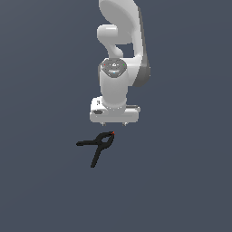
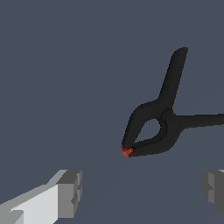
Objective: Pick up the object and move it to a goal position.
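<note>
Okay, we see one black spring clamp (image 1: 97, 146) lying flat on the plain grey desk (image 1: 41, 181), free of the arm. In the exterior view it sits just below the gripper (image 1: 114, 123) and slightly toward that view's left. Its red-orange tip (image 1: 112, 133) is the part nearest the gripper; the two handles splay away from it, one toward the exterior view's left, one downward in that view.

We mark the clamp (image 2: 159, 124) again in the wrist view: looped jaw closed at the red-orange tip (image 2: 127, 151), handles spread apart. The jaws of the gripper (image 2: 142, 192) are spread wide, with one grey fingertip (image 2: 70, 192) and the other at the frame edge, holding nothing. The clamp sits beyond the fingertips, not between them, and nothing touches it.

The white Panda arm (image 1: 120, 54) points straight down over the desk, gripper above the surface.
</note>
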Robot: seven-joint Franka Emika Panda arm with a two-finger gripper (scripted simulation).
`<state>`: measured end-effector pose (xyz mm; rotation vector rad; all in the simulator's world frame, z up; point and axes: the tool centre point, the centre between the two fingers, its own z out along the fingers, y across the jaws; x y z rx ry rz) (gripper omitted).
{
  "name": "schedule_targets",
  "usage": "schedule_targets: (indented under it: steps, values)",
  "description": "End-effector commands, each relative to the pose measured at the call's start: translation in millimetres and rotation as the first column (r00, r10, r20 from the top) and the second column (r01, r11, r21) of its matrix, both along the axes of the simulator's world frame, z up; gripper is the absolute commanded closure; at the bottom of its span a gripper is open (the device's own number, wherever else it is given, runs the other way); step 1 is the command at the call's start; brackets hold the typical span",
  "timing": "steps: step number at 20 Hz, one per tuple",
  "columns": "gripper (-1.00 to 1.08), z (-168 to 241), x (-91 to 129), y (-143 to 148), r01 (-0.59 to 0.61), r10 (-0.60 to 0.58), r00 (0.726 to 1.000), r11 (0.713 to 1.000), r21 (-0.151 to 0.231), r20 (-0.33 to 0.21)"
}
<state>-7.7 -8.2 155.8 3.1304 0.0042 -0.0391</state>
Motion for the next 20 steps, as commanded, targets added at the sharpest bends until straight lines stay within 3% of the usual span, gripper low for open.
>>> schedule_targets:
  steps: [1,12,20]
  values:
    - [-0.20,0.0,0.0,0.0,0.000,0.000,1.000,1.000,0.000,0.000]
    - [-0.20,8.8,3.3,9.6,-0.008,0.008,1.000,1.000,0.000,0.008]
    - [-0.20,0.0,9.8,-8.1,0.118,-0.118,0.993,0.993,0.017,-0.017]
